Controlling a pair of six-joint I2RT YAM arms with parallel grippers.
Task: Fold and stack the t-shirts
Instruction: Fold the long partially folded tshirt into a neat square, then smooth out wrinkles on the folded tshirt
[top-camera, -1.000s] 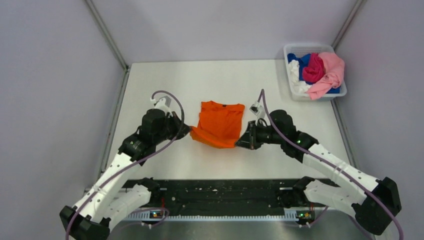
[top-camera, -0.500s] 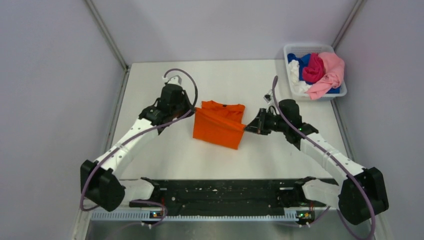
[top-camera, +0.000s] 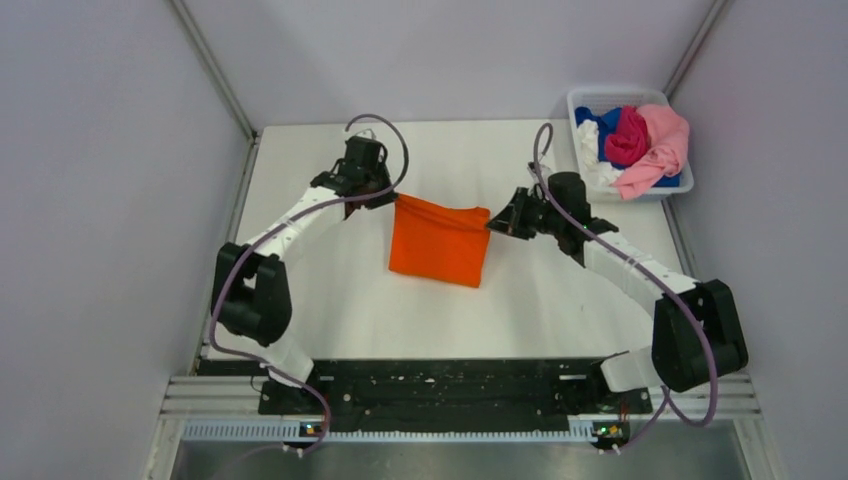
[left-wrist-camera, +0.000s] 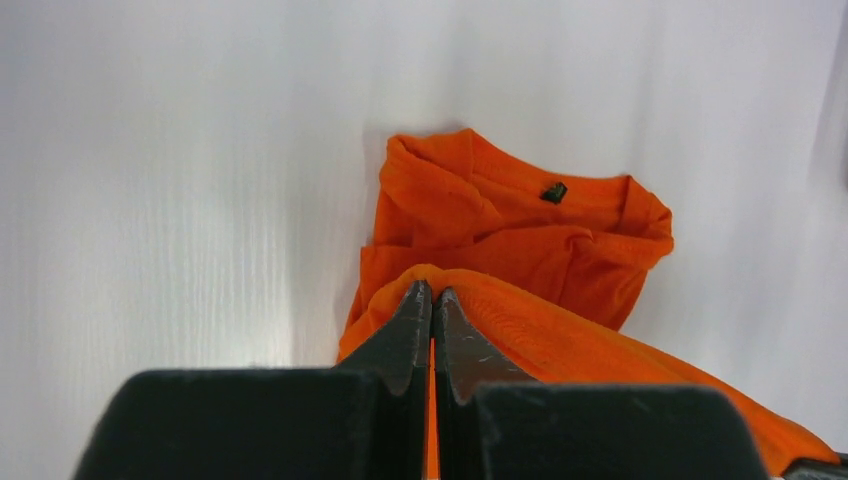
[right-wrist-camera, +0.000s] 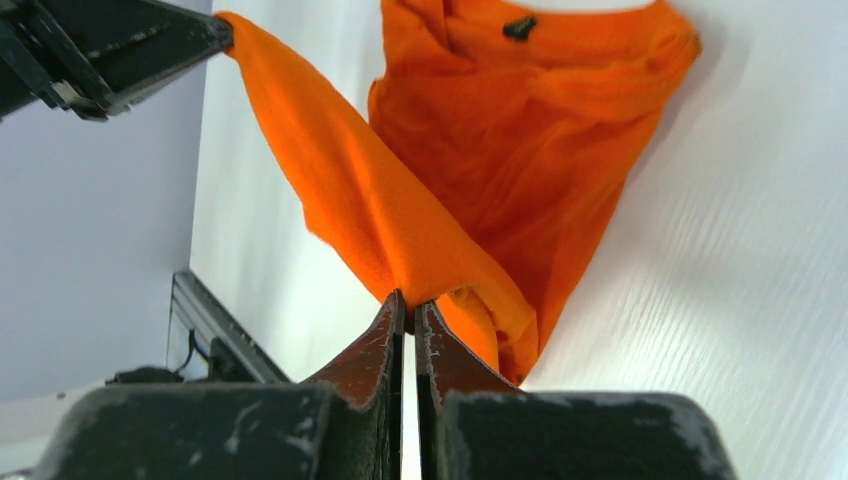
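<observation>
"While I'm on the top view, I read it like this: the orange t-shirt (top-camera: 438, 243) lies on the desk (top-camera: 330, 300) at frame centre, with its upper edge stretched between my two arms. The left end effector (top-camera: 392, 200) is clamped on the upper left corner, and the right end effector (top-camera: 492, 222) on the upper right corner."

"Which way does that edge run?"

"Across the frame, with the left end a touch higher. Each arm is at its own corner, so neither is nearer. The rest of the cloth runs from them toward the bottom of the frame. I'd judge both corners must come down together."

"And the bin?"

"The white bin (top-camera: 578, 100) sits in the upper right, close beside the right arm. It holds a loose heap of t-shirts (top-camera: 640, 150) in pink, magenta, blue and white. The pink one spills over the lower rim."

"Left wrist?"

"My fingers are pressed together at bottom centre with orange cloth pinched between them. The collar (left-wrist-camera: 500, 180), with its dark label (left-wrist-camera: 553, 191), lies on the desk above the tips, just ahead of them."

"Right wrist?"

"It's the same grip, closed on orange cloth at lower centre. The held edge climbs from there to the upper left of the frame, where the other arm has it. It is lifted over the layer beneath. The collar and label sit at top centre."
</observation>
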